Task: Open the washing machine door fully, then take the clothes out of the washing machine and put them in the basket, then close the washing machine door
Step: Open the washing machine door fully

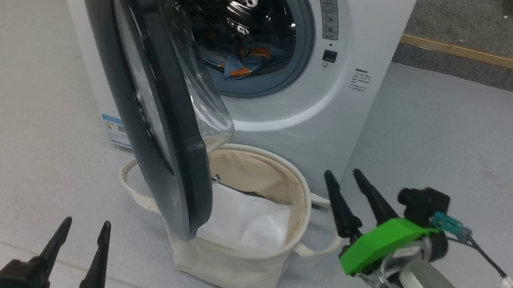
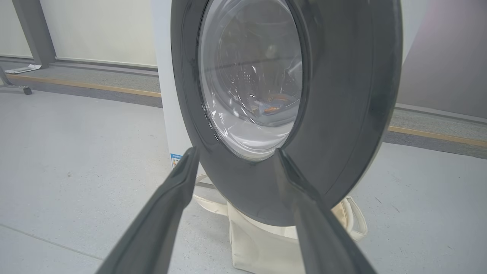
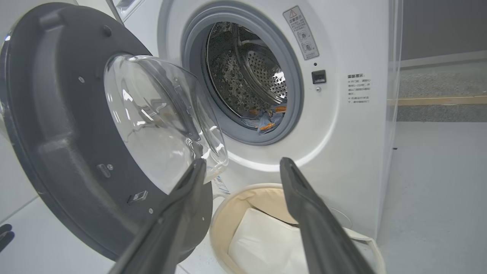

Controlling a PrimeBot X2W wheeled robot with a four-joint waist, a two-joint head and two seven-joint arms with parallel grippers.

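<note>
The washing machine door (image 1: pixel 162 119) stands swung out on the left, its lower edge over the basket (image 1: pixel 232 269), which sits just in front of the washing machine (image 1: pixel 338 100). The clothes (image 1: pixel 239 62) lie low in the drum. A white sheet (image 1: pixel 248 220) lies in the basket. Nearer, the left gripper (image 1: pixel 85 223) and right gripper (image 1: pixel 344 173) are both spread wide and empty.

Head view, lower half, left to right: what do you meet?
In order: left end effector → washing machine door → basket → right end effector.
</note>
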